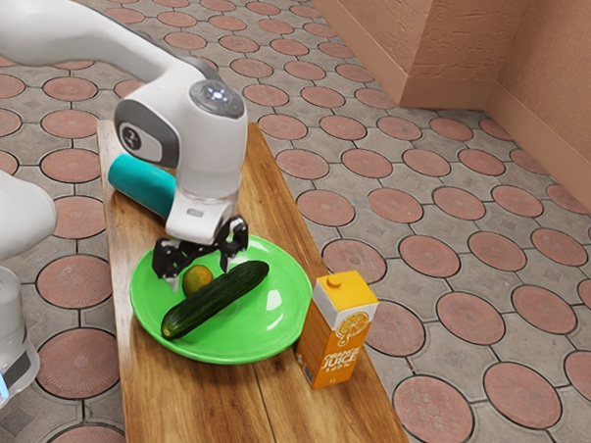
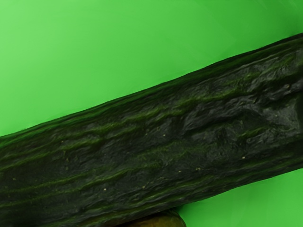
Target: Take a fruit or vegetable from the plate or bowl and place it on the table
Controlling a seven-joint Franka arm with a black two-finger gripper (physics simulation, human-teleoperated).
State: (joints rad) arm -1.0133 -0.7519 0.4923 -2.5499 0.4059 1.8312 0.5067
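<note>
So the arm's at the pick-up step, looks like. The black gripper (image 1: 200, 270) is down over the far side of the green plate (image 1: 270, 319), jaws spread pretty wide, one finger on each side of the round yellow-green fruit (image 1: 197, 278). I can see a gap around it, so I'd say nothing's gripped yet. The fruit is on the plate, right by the far side of the cucumber (image 1: 215, 299); can't tell if those two touch.

My guess is the little round one is the target. Next move: get the fingertips down to its middle, then close, keeping the near side off the cucumber or it could roll. After that, lift straight up past the rim and set it on bare wood. The table (image 1: 191, 412) has room at its near end, in front of the plate, away from the juice carton (image 1: 340, 332) at the exterior view's right.
</note>
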